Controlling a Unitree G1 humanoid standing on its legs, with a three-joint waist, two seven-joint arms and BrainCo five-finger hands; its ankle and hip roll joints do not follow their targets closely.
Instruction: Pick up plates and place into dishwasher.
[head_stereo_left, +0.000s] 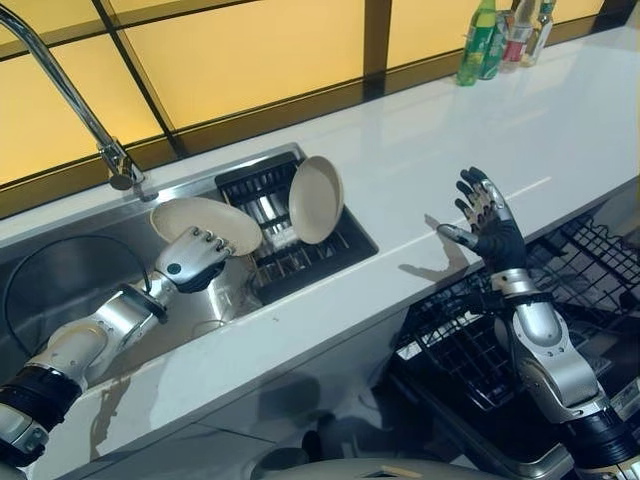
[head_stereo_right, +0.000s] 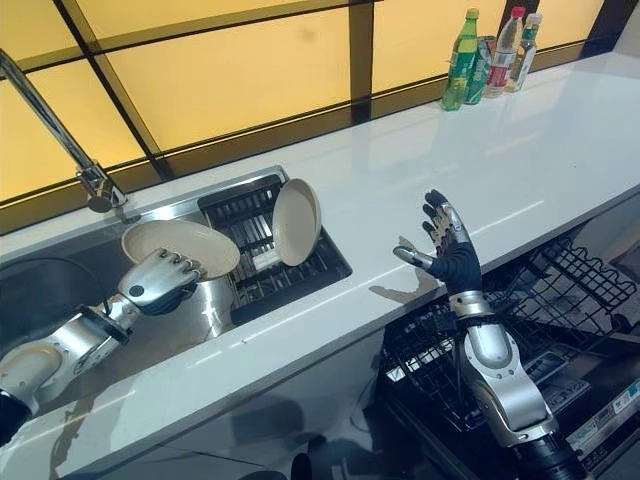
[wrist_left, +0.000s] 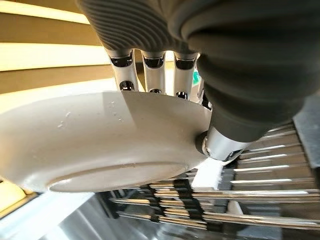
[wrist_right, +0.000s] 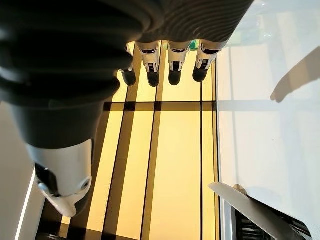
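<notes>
One plate (head_stereo_left: 205, 222) pinched by the left hand (head_stereo_left: 192, 260) above the sink (head_stereo_left: 60, 270).

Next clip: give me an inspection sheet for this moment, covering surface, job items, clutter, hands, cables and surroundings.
Surface: white countertop with a steel sink set into it.
Job's things: one plate pinched in the left hand above the sink; a second plate standing on edge in the dark drying rack; the dishwasher rack is pulled out below the counter.
Clutter: bottles at the far end of the counter.
Hands: left hand gripping the plate's rim; right hand raised over the counter edge, fingers spread, empty.
Cables: a black cable looping across the sink on the left.
Surroundings: faucet; amber window panels behind.
</notes>
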